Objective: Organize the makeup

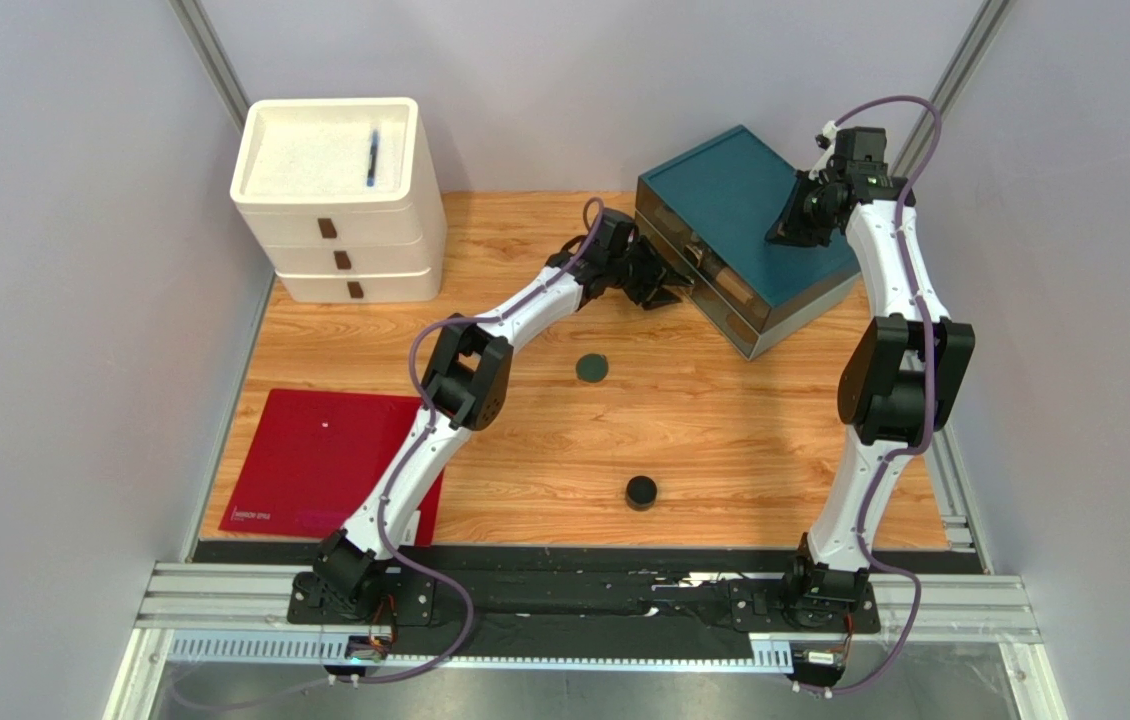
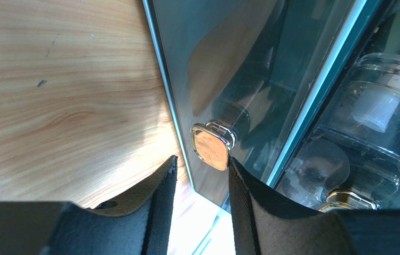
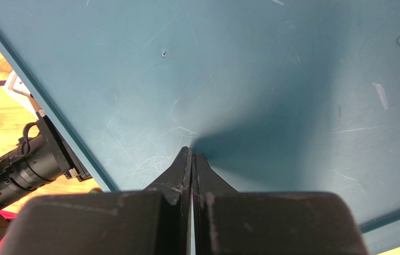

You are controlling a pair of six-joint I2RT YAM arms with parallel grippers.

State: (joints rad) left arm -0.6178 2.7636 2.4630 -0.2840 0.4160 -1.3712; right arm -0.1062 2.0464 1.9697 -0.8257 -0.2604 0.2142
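Wooden table (image 1: 767,435) holds green disc (image 1: 592,366) and red mat (image 1: 308,450) (its print illegible).

White-linked arms (image 1: 398,480), black joints (image 1: 466,372), cables (image 1: 887,102) apparently purplish.

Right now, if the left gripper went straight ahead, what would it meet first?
Most likely the gold knob on a drawer front of the teal cabinet, just ahead of the open left gripper; depth is unclear.

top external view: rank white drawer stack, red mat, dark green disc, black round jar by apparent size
1. white plastic drawer stack
2. flat red mat
3. flat dark-green disc, black round jar: look alike, unranked
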